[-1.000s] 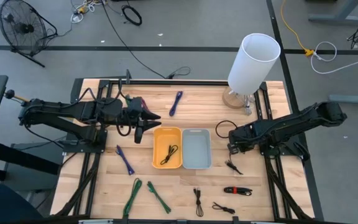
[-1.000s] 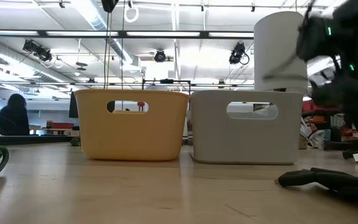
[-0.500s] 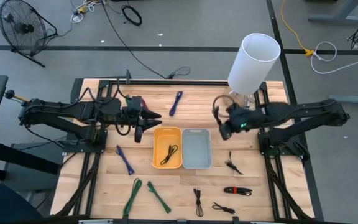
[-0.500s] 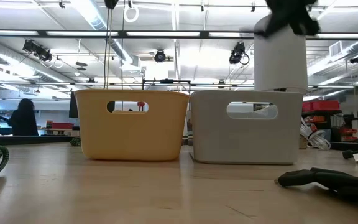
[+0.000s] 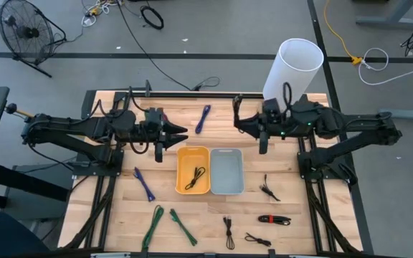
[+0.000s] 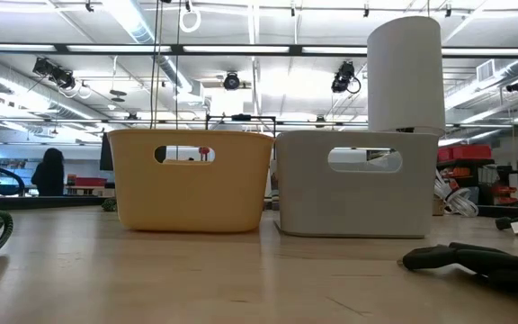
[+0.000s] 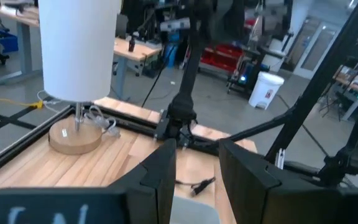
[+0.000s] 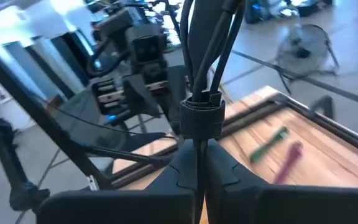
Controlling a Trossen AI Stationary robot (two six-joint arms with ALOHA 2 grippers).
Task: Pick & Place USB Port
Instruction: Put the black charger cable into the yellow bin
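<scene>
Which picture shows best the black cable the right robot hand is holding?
The right wrist view: the bundled black cable stands close up, strapped together and pinched in the shut right gripper. The high view shows it only as a small dark loop by that gripper. The low view and left wrist view don't show it clearly.

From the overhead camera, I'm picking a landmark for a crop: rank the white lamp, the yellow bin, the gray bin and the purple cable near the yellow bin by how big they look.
1. White lamp, though it stands taller, nearer the camera.
2. Yellow bin and gray bin: alike, unranked.
3. Purple cable, smallest.
</scene>
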